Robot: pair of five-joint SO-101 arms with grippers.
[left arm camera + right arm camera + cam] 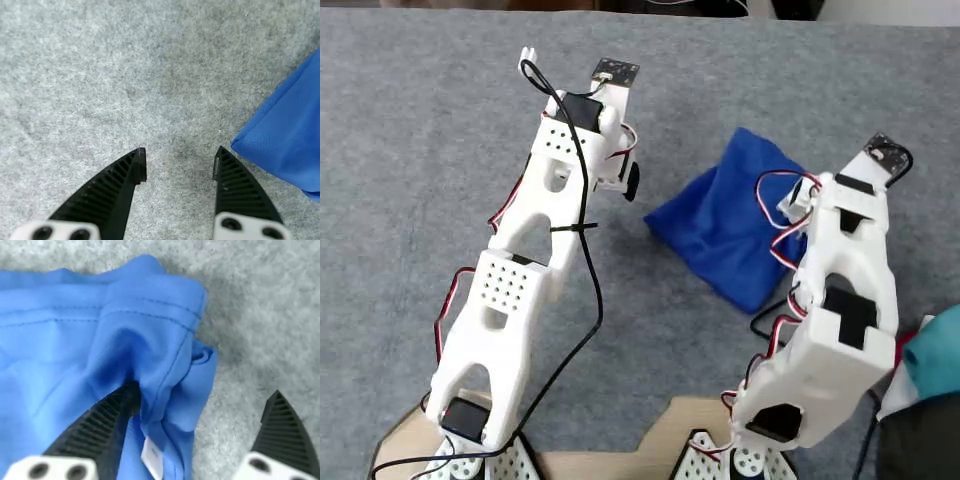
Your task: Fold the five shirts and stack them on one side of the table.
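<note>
Blue shirt lies bunched on the tabletop. Right end effector is released, straddling its edge; left end effector is released over bare tabletop beside it. Risk: on closing, the right one pinches a single loose layer and drags the shirt into a heap.

In the high view the right arm covers the right side of the blue shirt, and a teal cloth is cut off by the picture's right edge. In the right wrist view a fold of the shirt partly hides one finger tip of the right gripper. The shirt's white tag is too blurred to read.
</note>
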